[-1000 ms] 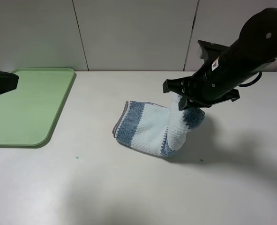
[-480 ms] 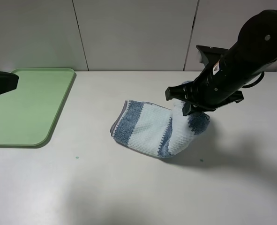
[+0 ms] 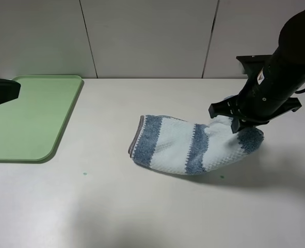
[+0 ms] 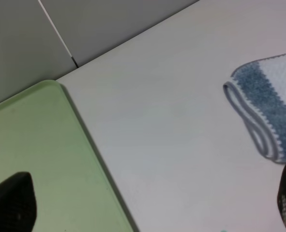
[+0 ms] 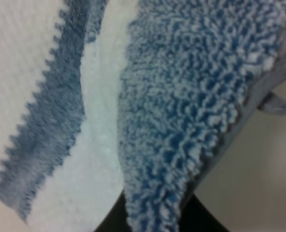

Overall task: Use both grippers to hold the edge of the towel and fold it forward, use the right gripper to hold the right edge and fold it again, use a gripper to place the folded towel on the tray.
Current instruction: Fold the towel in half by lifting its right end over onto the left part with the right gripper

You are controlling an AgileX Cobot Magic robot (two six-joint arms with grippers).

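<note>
The blue and pale striped towel (image 3: 188, 147) lies folded on the white table, stretched out sideways. Its right end is lifted slightly, with my right gripper (image 3: 236, 123) shut on it. In the right wrist view the terry cloth (image 5: 172, 106) fills the frame, and two dark fingers show at the bottom. The pale-green tray (image 3: 33, 119) sits at the far left. My left gripper (image 3: 1, 93) hovers over the tray, far from the towel. The left wrist view shows this gripper (image 4: 147, 208) open with nothing between its fingers, above the tray (image 4: 41, 154), and the towel's grey-hemmed left end (image 4: 263, 101).
A bare white tabletop (image 3: 142, 206) surrounds the towel, with a grey panelled wall (image 3: 147, 36) behind. A small green speck (image 3: 84, 173) marks the table in front of the tray.
My right gripper has moved to the right with the towel's end in it. The bunched towel has been drawn out longer and has slid right. The left arm has not moved.
</note>
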